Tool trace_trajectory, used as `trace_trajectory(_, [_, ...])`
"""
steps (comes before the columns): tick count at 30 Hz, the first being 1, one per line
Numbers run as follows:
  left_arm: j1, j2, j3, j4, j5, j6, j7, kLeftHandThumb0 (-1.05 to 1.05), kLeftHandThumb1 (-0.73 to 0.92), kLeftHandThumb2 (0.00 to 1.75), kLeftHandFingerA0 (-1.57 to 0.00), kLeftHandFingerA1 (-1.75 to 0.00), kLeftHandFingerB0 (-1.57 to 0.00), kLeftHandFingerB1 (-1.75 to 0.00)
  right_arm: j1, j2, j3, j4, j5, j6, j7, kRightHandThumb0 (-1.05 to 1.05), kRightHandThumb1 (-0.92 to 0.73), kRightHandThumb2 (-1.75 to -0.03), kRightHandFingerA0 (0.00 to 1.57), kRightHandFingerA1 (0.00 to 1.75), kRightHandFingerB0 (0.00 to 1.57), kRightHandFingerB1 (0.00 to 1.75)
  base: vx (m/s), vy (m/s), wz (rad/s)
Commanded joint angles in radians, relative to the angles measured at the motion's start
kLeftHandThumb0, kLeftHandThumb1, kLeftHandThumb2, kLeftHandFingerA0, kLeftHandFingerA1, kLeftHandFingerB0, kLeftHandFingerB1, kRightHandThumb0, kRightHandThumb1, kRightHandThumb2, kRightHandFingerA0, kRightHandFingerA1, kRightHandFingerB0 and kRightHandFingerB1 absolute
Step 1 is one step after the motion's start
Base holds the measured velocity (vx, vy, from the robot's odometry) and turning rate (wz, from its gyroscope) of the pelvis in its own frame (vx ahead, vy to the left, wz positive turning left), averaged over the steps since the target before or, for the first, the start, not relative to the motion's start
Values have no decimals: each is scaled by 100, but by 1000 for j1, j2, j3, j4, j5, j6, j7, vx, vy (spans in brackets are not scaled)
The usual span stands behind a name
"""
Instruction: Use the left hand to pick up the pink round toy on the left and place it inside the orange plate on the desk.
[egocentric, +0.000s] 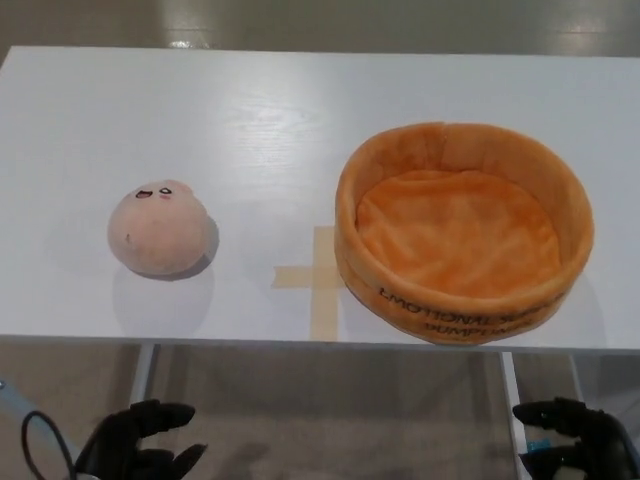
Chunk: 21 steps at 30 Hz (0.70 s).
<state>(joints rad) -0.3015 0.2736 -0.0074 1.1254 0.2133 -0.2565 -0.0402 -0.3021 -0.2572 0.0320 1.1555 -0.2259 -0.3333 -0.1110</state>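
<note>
- The pink round toy (158, 228) sits on the left part of the white counter (250, 130), with small face markings on its upper side turned away from the near edge.
- It rests alone on the surface, touched by nothing, and casts a soft shadow to its right.
- The orange plate (464, 305), a soft round dish with a raised padded wall, stands on the right part of the counter, well apart from the toy.
- Dark lettering runs along the near outer wall of the plate; it reads upside down from this view and is too small to make out fully.
- A tan tape cross (318, 277) is stuck flat on the counter between the toy and the plate, its right arm reaching the plate's wall.
- The left robot hand (135, 445) hangs below the near edge of the counter at the lower left, its fingers spread apart and holding nothing.
- The right robot hand (572, 438) shows at the lower right corner, also below the counter edge; it seems loosely spread and empty, though part of it is cut off by the frame.
</note>
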Motion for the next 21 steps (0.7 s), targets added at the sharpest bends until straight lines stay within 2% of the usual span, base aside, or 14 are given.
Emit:
trace_trajectory(1, [2, 13, 3, 45, -18, -104, -23, -24, 63, 59, -47, -45, -38, -36, 3, -10, 10, 48, -15, -123, -46, -12, -64, -58, 59, 51, 63, 48, 0, 0, 0])
trace_trajectory(15, [67, 27, -3, 46, -18, -151, -72, -24, 63, 58, -41, -42, -31, -33, 58, -12, 27, 81, -13, -184, -61, -10, -63, -58, 62, 56, 64, 49, 0, 0, 0])
trace_trajectory(17, [99, 47, -7, 23, -20, -169, -107, -27, 63, 59, -36, -39, -28, -31, 70, -10, 32, 83, -14, -184, -63, -11, -64, -58, 60, 53, 64, 49, 0, 0, 0])
trace_trajectory(21, [148, 86, -28, -40, -4, -184, -145, -30, 62, 58, -35, -37, -27, -31, 75, -10, 34, 88, -11, -184, -63, -12, -64, -58, 59, 53, 64, 49, 0, 0, 0])
